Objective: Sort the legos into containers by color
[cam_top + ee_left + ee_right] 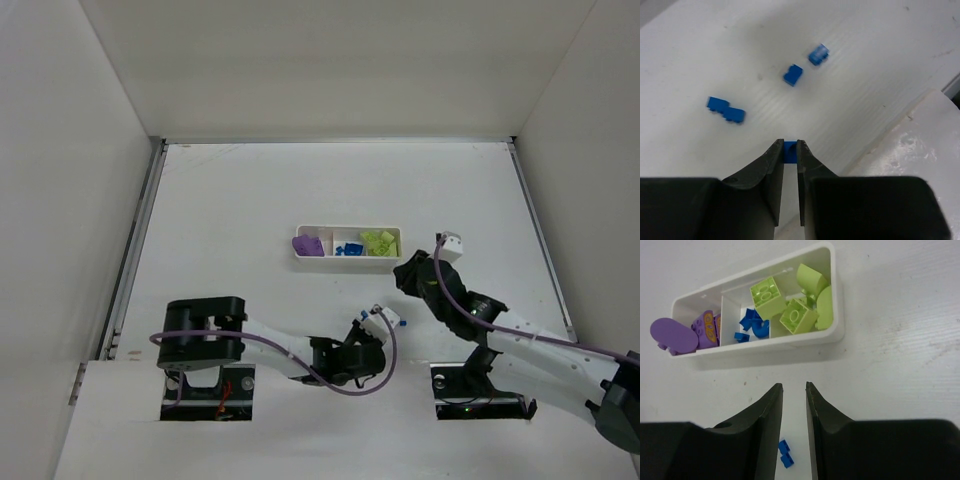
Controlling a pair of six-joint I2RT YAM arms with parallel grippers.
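Left fingers (789, 145) sit low on the tabletop (865, 75); right fingers (793, 386) hang narrow and empty by the tray (837, 300), blues in its middle compartment (737, 307). Left's pinching a tiny blue brick (790, 152). I'd lift straight up, clear of the loose bricks (793, 75), before heading there.

Left hand (790, 146) closed, right hand (794, 387) seemingly ajar.
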